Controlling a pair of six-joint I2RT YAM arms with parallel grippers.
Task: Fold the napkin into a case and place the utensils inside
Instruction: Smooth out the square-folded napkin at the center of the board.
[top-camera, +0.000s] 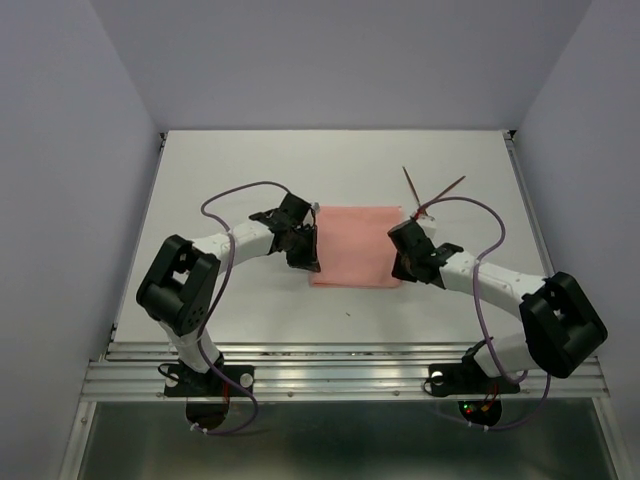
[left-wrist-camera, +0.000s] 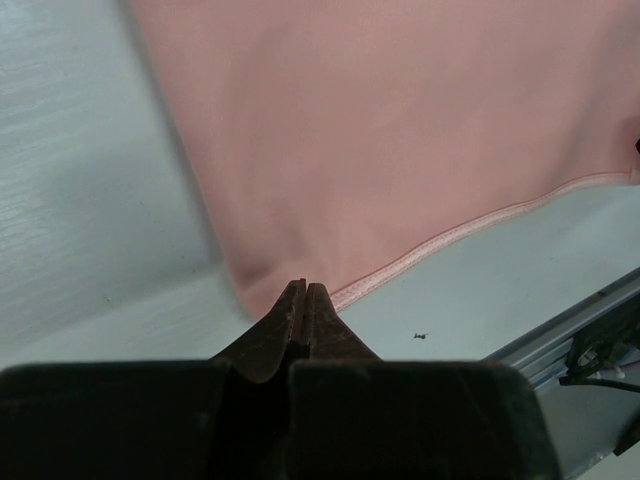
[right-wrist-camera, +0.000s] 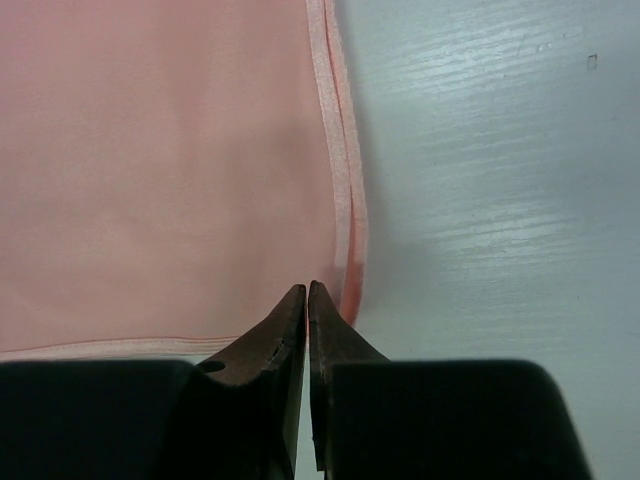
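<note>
Left gripper (top-camera: 308, 263) is seen in the top view at the near left corner of the napkin (top-camera: 355, 245), and the right gripper (top-camera: 400, 270) at its near right corner. The salmon-pink cloth lies flat as a near-square on the white table (top-camera: 250, 160), between the two arms. The utensils (top-camera: 432, 192) are laid in a V just beyond the cloth's far right corner, with their tips spread toward the back wall. Bare tabletop is left on the far side, on the left and in front of the near edge.

From the left wrist, the fingers (left-wrist-camera: 290, 315) are seen pressed together with no gap, and their tips meet exactly where the near hem and the blurred left edge converge. Whether cloth is caught between them cannot be told, as the corner is hidden. Open table is shown on both sides, and the metal rail (left-wrist-camera: 580, 320) runs at the lower right.

From the right wrist, the fingers (right-wrist-camera: 285, 330) are closed to a hairline slit, with the tips set over the cloth just inside its corner. Two hem lines run side by side up the right edge. A grip on the fabric cannot be confirmed. Bare table fills the right half.
</note>
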